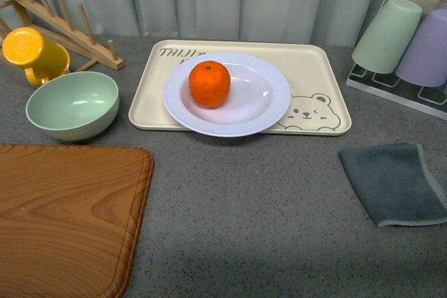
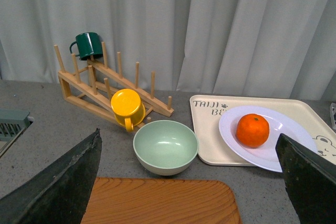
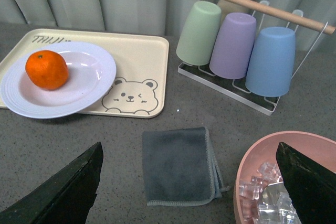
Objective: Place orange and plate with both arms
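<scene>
Front view: orange (image 1: 209, 84) sitting in the left half of the white plate (image 1: 227, 94), plate resting on the beige bear tray (image 1: 241, 87) and overhanging its near edge; no arm in sight. Judging from this, placing looks already done, or a fresh lift has yet to start; for a lift, best to take the fruit from above with one arm and the rim's free right side with the other, keeping the plate level. Pale green bowl (image 1: 72, 105) and yellow mug (image 1: 31, 52) close on the left, grey cloth (image 1: 397, 183) to the right, wooden board (image 1: 66, 218) in front. Left wrist view: left gripper (image 2: 191, 182) spread wide, holding nothing, well short of the plate, with the bowl and board between. Right wrist view: right gripper (image 3: 191, 182) likewise spread and empty, above the cloth; cup rack (image 3: 236, 51) and pink bowl of ice (image 3: 283, 179) near its path.
</scene>
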Motion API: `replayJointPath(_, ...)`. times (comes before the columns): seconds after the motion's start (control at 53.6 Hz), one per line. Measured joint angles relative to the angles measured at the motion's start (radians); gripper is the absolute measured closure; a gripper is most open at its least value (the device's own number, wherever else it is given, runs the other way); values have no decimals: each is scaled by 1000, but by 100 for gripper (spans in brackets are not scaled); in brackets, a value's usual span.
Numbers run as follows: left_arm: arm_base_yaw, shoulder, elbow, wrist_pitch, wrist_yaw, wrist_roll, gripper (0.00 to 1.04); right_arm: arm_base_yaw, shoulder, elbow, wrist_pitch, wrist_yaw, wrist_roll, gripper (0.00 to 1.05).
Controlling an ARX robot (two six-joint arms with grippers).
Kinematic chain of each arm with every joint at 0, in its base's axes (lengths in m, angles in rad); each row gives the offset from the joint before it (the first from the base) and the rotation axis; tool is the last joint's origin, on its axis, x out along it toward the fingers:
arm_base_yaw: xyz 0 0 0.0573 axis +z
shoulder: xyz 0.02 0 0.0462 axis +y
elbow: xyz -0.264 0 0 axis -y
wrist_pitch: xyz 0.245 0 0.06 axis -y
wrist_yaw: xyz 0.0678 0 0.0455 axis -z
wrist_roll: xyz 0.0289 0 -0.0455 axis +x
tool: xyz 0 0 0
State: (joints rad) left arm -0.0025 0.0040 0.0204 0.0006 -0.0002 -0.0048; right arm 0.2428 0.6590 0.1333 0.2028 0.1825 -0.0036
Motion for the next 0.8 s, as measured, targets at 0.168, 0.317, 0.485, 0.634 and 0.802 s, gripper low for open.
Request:
replayJointPath(0.168, 0, -1, 0, 0, 0, 0, 6, -24, 11, -123, 372, 24, 1, 30)
replayJointPath(0.317, 0, 0, 0, 0, 0, 0, 6, -78, -105, -128, 345, -24, 1, 57)
replayJointPath(0.485, 0, 0, 0, 0, 0, 0, 6, -121, -197, -128, 253, -67, 1, 83)
replayJointPath(0.634, 0, 0, 0, 0, 0, 0, 6, -231, -285, -128, 174, -174, 2, 103)
replayJointPath(0.802, 0, 0, 0, 0, 0, 0, 6, -240, -353, -128, 105, -181, 2, 104)
